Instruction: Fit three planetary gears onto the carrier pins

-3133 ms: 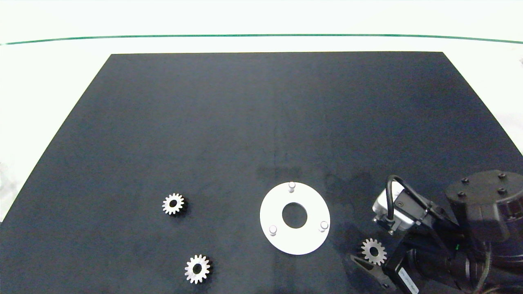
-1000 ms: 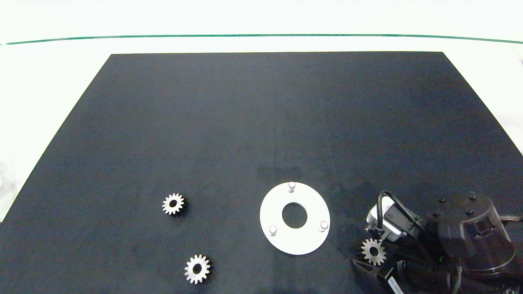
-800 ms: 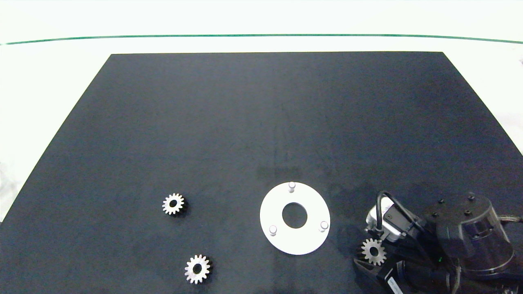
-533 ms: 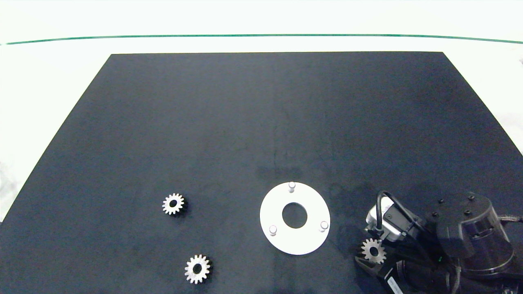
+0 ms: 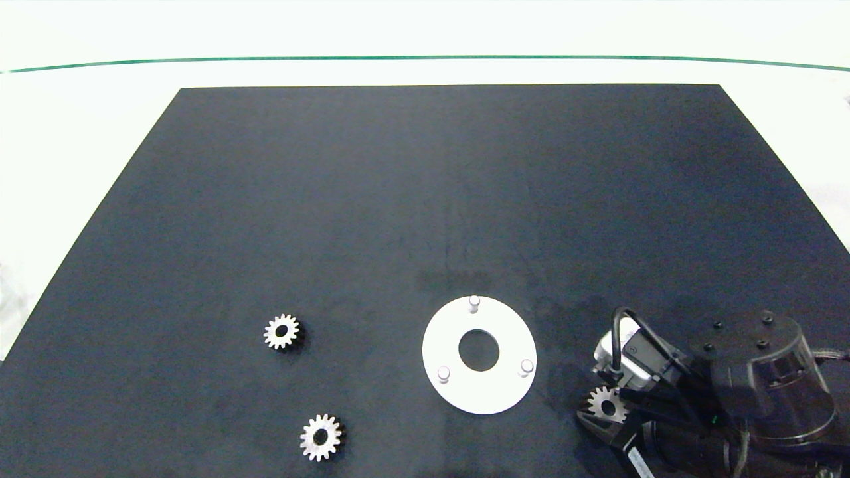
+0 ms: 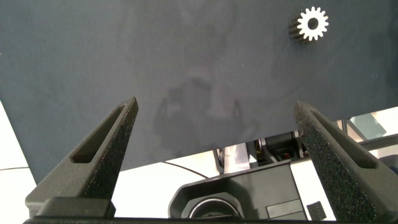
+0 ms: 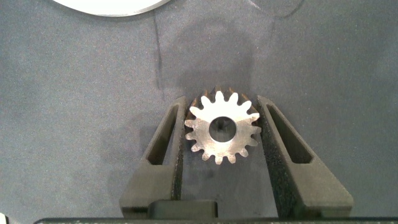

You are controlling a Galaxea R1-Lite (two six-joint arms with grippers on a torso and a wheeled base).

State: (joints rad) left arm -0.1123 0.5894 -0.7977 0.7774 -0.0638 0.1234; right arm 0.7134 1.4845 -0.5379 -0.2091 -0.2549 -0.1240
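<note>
Lowered since earlier: right gripper [image 7: 222, 134], fingers closed against the gear [image 7: 222, 129] right of the white disc [image 5: 498, 392]; all three pins [image 5: 473, 303] bare, two gears [image 5: 281, 331] flat left of disc; none installed; left gripper [image 6: 214, 155] open, empty, parked.

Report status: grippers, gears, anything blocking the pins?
Right gripper shut on right-hand gear, flat on mat. Left gripper open, idle off the mat. Three carrier pins bare; nothing blocking.
</note>
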